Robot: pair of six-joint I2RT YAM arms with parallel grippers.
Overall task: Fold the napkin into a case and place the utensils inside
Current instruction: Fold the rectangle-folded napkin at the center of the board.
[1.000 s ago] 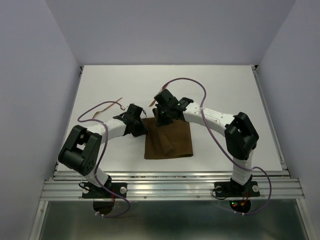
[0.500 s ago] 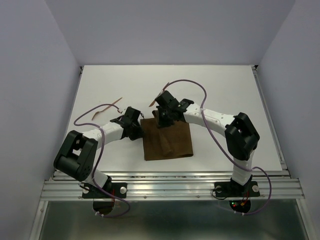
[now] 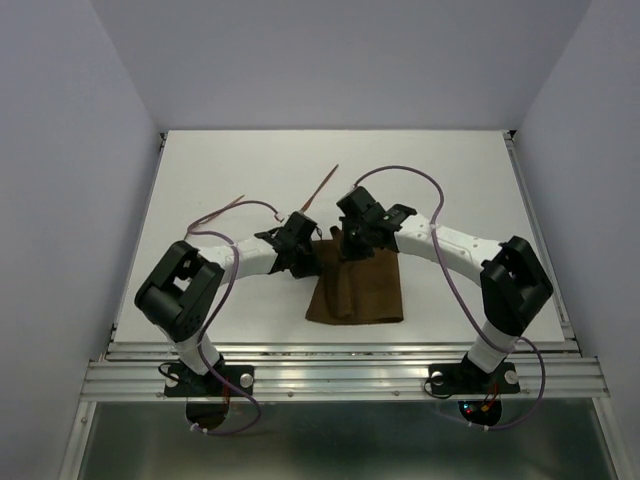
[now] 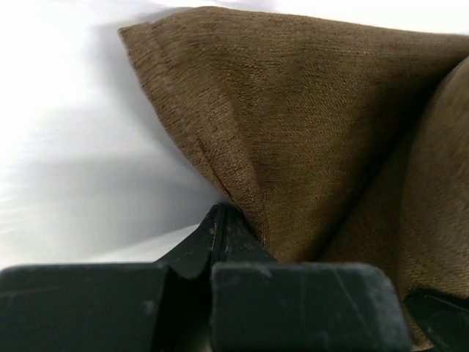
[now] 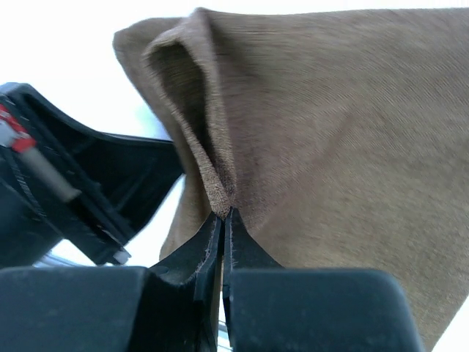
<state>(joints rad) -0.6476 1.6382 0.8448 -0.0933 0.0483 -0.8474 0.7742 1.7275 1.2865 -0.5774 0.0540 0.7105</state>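
Observation:
The dark brown napkin lies rumpled at the table's near middle, with its far edge lifted. My left gripper is shut on the cloth's far left edge. My right gripper is shut on a pinched fold of the far edge. In each wrist view the jaws meet on the fabric, left gripper and right gripper. One reddish-brown utensil lies on the table beyond the grippers. The other utensil lies further left, near the left arm's cable.
Purple cables loop over both arms. The left arm's black wrist sits close beside the right gripper. Grey walls enclose the white table at the left, back and right; a metal rail runs along the near edge.
Both grippers have moved right, dragging the napkin with them; it now lies further right and more bunched. The left arm has stretched further across.

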